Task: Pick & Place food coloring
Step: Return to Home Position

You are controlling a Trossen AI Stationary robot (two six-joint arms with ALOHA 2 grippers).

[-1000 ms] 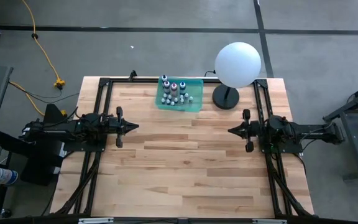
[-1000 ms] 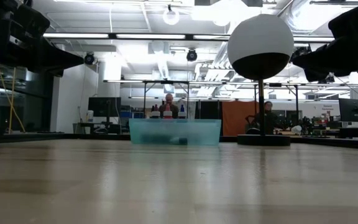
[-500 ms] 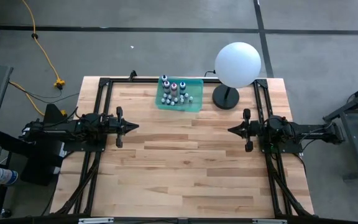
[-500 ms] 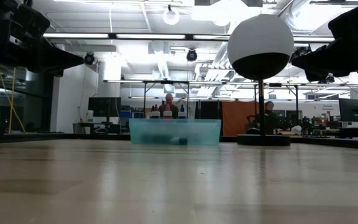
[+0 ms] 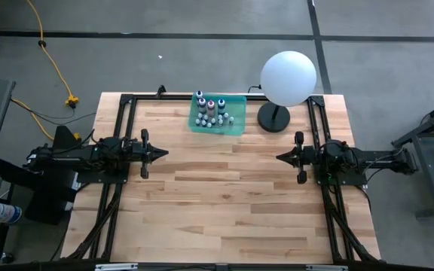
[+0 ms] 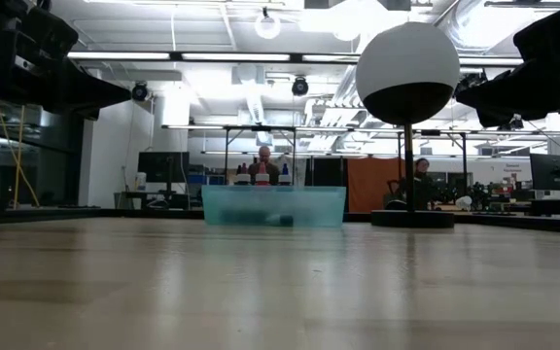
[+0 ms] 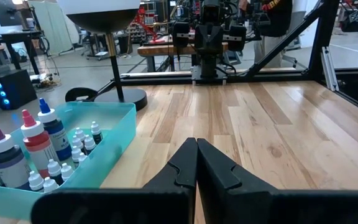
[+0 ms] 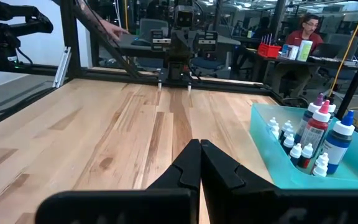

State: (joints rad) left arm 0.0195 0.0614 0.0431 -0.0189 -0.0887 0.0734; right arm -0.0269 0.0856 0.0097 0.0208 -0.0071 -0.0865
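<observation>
The food coloring bottles [image 5: 211,113] are all standing inside the teal tray [image 5: 236,129] near the far edge of the table [image 5: 224,203], just beside the base of the white globe lamp [image 5: 288,77]; the larger ones with coloured caps are lining the tray's far side and the tiny whitish ones are clustering in front of them; no bottle is showing on the bare wood outside the tray, in the overhead view or in either wrist view. The left gripper [image 5: 164,153] is hanging over the table's left side, pointing inward, well apart from the tray; its fingers are pressing together with no gap and nothing between them. The right gripper [image 5: 278,157] is mirroring it on the right side, jaws likewise pinched together and empty, facing its partner across the open middle of the table. So the sorting part is looking finished; every bottle in sight is sitting in the tray, upright as far as the pictures show. What is remaining appears to be only the parking of the arms, and both are sitting drawn back in a symmetric pose; by this judgement the job is running at or very near its end, with nothing on the wood to collect.
</observation>
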